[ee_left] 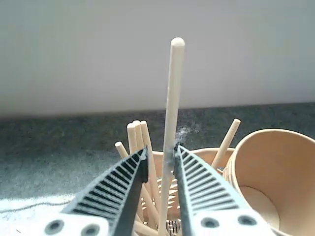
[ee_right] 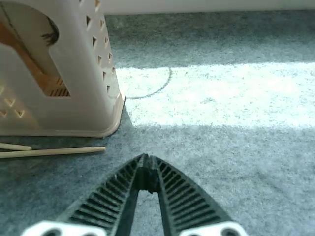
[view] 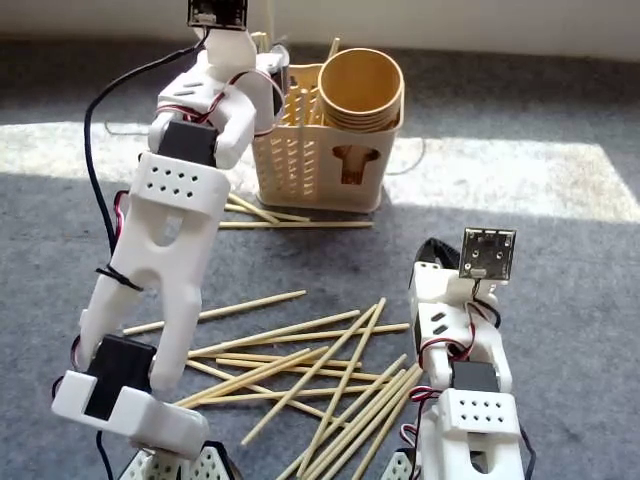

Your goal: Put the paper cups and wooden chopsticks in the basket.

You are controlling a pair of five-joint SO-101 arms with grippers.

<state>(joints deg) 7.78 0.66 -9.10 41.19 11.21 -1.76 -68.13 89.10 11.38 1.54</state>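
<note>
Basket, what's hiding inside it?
Stacked paper cups and several wooden chopsticks stand inside the basket. Its bottom is covered by them, so anything lying underneath cannot be seen.

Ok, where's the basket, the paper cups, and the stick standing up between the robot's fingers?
basket (view: pixel 295 175): high view, on its front wall.
paper cups (view: pixel 360 85): high view, inside the top cup.
chopstick (ee_left: pixel 173 98): left wrist view, on its upper shaft.

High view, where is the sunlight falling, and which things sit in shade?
High view: a sunlit band crosses the carpet either side of the basket; the loose chopsticks lie in shade. Right wrist view: that band lies beyond the right gripper, beside the basket.
</note>
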